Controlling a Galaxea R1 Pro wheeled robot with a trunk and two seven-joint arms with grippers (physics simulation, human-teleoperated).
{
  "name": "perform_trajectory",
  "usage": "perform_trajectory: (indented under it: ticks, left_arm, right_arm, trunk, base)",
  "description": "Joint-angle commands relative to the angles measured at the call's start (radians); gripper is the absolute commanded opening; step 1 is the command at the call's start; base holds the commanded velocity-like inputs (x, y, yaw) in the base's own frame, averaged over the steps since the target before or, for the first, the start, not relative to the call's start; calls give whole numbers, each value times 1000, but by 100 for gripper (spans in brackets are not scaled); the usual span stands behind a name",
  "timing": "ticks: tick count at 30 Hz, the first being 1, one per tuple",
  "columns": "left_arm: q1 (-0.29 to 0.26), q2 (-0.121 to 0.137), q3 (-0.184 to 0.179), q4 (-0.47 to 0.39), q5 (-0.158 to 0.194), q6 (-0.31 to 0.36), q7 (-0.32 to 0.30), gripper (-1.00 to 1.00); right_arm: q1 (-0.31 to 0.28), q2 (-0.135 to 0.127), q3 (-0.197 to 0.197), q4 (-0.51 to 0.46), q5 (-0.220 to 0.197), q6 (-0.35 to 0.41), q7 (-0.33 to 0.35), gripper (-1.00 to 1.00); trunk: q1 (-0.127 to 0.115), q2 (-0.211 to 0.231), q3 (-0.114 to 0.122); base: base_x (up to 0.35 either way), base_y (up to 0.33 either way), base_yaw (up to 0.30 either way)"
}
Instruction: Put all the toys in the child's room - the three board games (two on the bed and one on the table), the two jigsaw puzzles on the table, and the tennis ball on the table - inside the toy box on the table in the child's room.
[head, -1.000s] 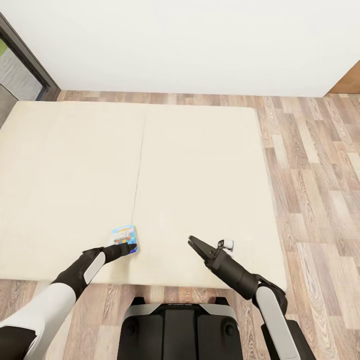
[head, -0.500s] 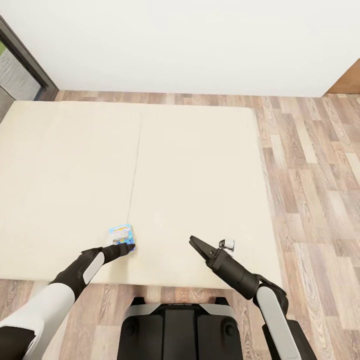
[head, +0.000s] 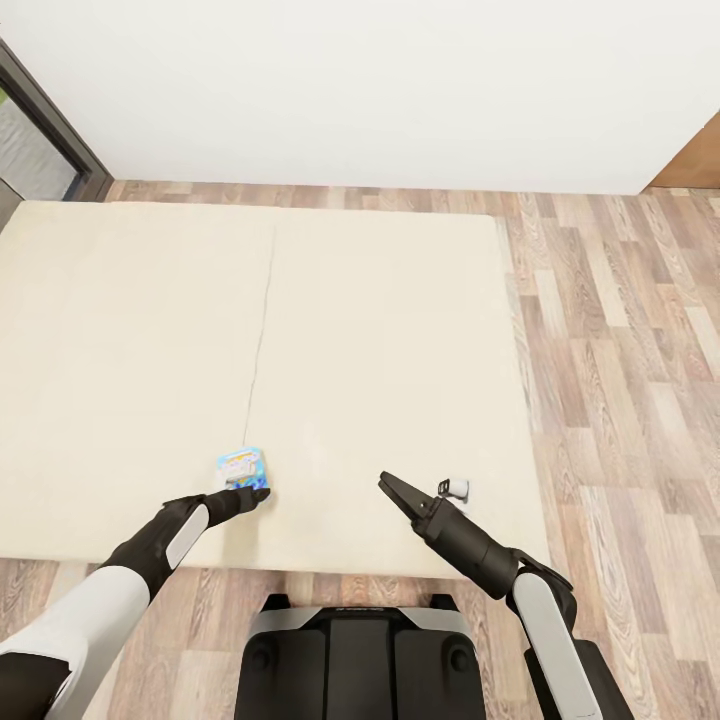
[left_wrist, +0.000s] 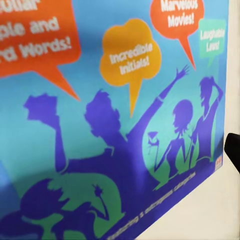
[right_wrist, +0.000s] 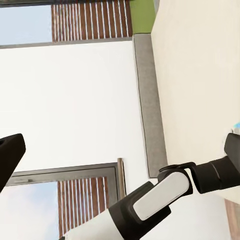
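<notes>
Near the front edge of the beige bed (head: 400, 330), a small blue board game (head: 242, 467) is at the left gripper (head: 250, 493), which is touching the box's near edge; whether its jaws are apart I cannot tell. The right gripper (head: 392, 487) is hovering, jaws apart. The box looks light, stiff and slick, probably best pinched across an edge

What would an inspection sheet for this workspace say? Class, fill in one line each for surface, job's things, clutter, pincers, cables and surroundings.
Surface: wide beige mattress of the low bed, one seam running down it.
Job's things: small blue flat board game box at the left pincer, near the mattress's front edge; its cover with speech bubbles and purple figures shows close up in the left wrist view.
Clutter: nothing seen.
Pincers: left pincer at the box's near edge, grip cannot be told; right pincer open, over bare mattress.
Cables: nothing seen.
Surroundings: wood plank floor, white wall, dark-framed window.
</notes>
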Motion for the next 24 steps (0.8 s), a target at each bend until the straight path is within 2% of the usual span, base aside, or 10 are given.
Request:
perform_trajectory:
  ticks: [1, 4, 6, 9, 11, 17, 24]
  left_arm:
    - [0, 1, -4, -1, 4, 4, 0, 100]
    - [0, 2, -4, -1, 4, 4, 0, 100]
    - [11, -9, -14, -7, 9, -8, 1, 100]
    - [15, -26, -14, -7, 9, -24, 1, 100]
    - [13, -27, -13, -8, 9, -27, 1, 100]
    - [11, -23, -13, -10, 10, -26, 2, 100]
    - [10, -22, -12, -10, 11, -25, 1, 100]
  right_arm:
    - [0, 1, -1, 0, -4, 6, -1, 100]
    - [0, 1, -1, 0, -4, 6, -1, 100]
    - [0, 12, -12, 1, 6, 1, -12, 100]
    - [0, 14, -16, 1, 6, 1, -12, 100]
    - [0, 15, -15, 1, 7, 1, -13, 100]
    - [5, -18, -49, 4, 42, -34, -47, 100]
    - [6, -24, -71, 6, 82, -73, -86, 100]
  trunk:
    - [1, -2, -1]
    - [1, -2, -1]
    - [1, -1, -1]
    - [1, -1, -1]
    - [1, -1, -1]
    - [1, -1, -1]
    - [1, -1, -1]
  base:
    - [0, -12, 0]
    - [0, -15, 0]
    - [0, -10, 0]
    - [0, -7, 0]
    - [0, -59, 0]
    - [0, -135, 0]
    - [0, -182, 0]
